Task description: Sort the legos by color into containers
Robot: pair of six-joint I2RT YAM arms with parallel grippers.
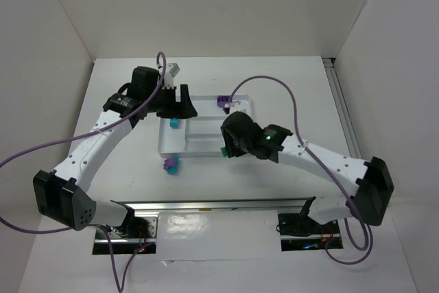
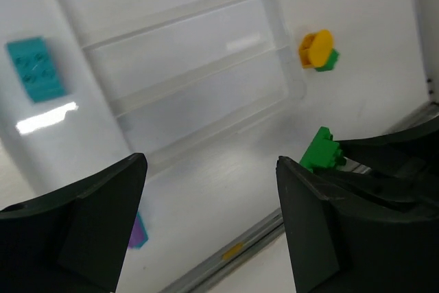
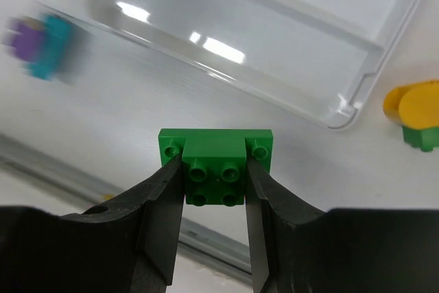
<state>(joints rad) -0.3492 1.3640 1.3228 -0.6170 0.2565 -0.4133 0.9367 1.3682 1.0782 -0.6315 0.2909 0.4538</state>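
My right gripper (image 3: 215,178) is shut on a green lego (image 3: 215,162), held well above the table at the near edge of the white tray (image 3: 274,39). From above, this gripper (image 1: 225,147) and its green lego (image 1: 223,151) sit at the tray's front right. My left gripper (image 2: 211,193) hangs open over the tray's (image 1: 202,130) left part with nothing between its fingers. A teal lego (image 2: 36,68) lies in the long section. A purple lego (image 1: 222,101) sits at the tray's back edge. A purple and a teal lego (image 1: 170,165) lie together on the table in front.
An orange-yellow lego on a green one (image 3: 415,113) stands on the table just outside the tray's corner. A metal rail (image 1: 219,205) runs along the near edge by the arm bases. White walls enclose the table on the left, right and back.
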